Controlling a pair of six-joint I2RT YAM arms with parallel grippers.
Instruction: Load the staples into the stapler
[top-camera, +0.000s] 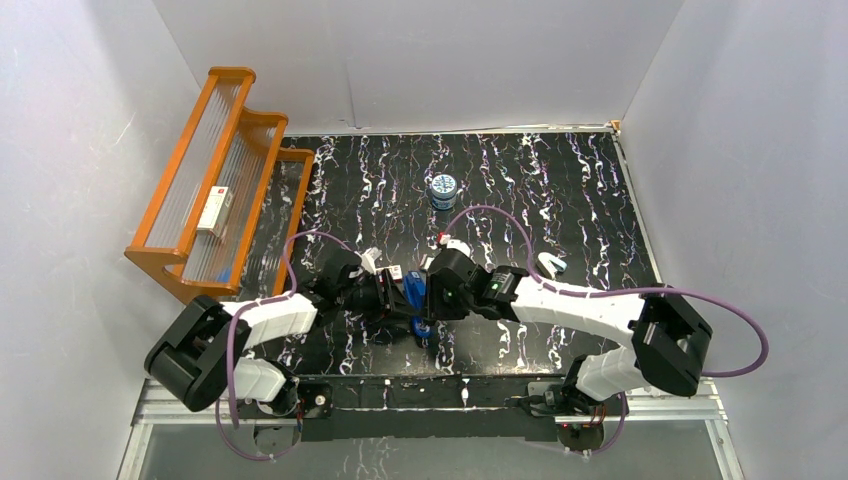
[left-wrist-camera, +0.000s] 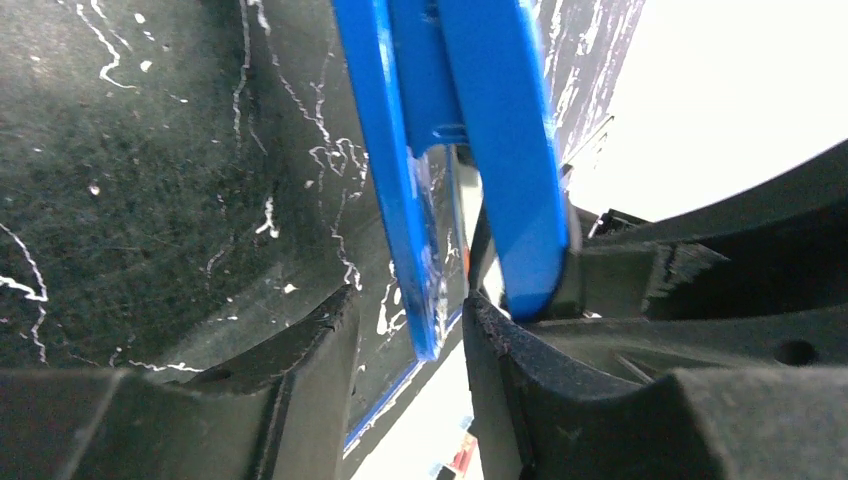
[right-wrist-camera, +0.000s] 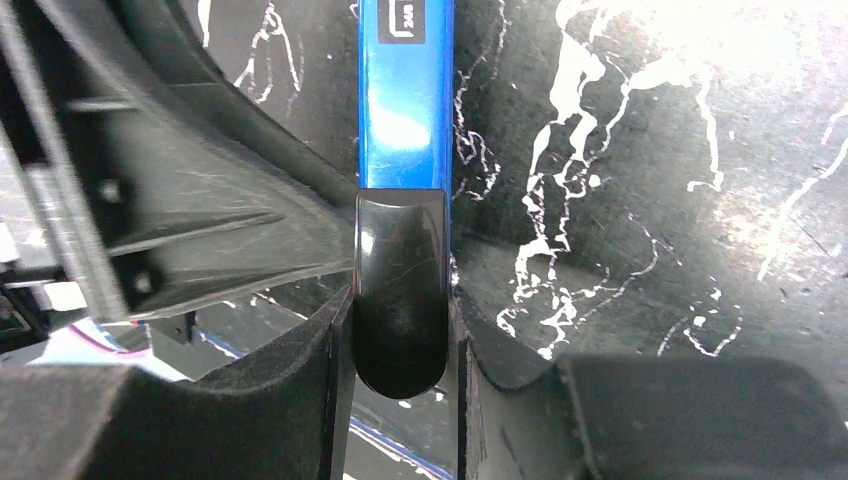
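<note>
The blue stapler (top-camera: 415, 288) is held off the table between my two grippers at the centre. My right gripper (right-wrist-camera: 402, 300) is shut on its black top end (right-wrist-camera: 400, 270), with the blue arm (right-wrist-camera: 405, 120) running away from it. My left gripper (left-wrist-camera: 410, 300) is open around the stapler's thin blue lower part (left-wrist-camera: 395, 180), with gaps on both sides. The thicker blue upper part (left-wrist-camera: 500, 140) rests against the right finger (left-wrist-camera: 520, 360). A small red-and-white box, the staples (top-camera: 447, 241), shows partly just behind my left gripper.
An orange rack (top-camera: 200, 190) at the far left holds a long white box with a red mark (top-camera: 214, 210). A round blue-and-white tin (top-camera: 443, 190) stands further back. A small white and light-blue tool (top-camera: 551, 265) lies to the right, beside the right arm.
</note>
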